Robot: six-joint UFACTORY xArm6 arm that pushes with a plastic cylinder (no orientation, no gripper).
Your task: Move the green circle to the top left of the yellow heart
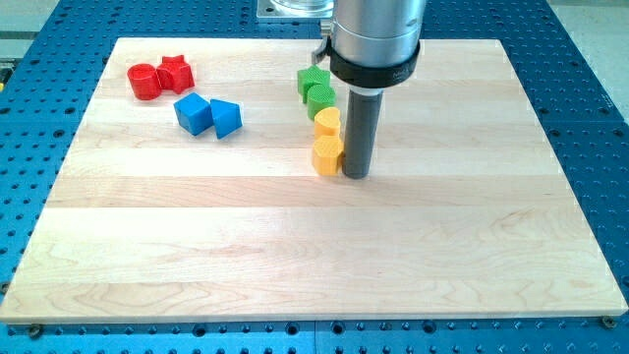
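Observation:
The green circle (320, 100) sits near the board's top centre, just below a green star-like block (312, 80) and touching the top of the yellow heart (327, 122). A second yellow block (326, 154), roughly hexagonal, lies right below the heart. My tip (356, 176) rests on the board just to the right of the lower yellow block, touching or nearly touching it. The rod rises along the right side of the yellow heart.
A red cylinder (144, 82) and a red star (176, 73) sit at the top left. A blue cube (193, 113) and a blue triangle-like block (225, 118) lie below them. The wooden board (314, 256) lies on a blue perforated table.

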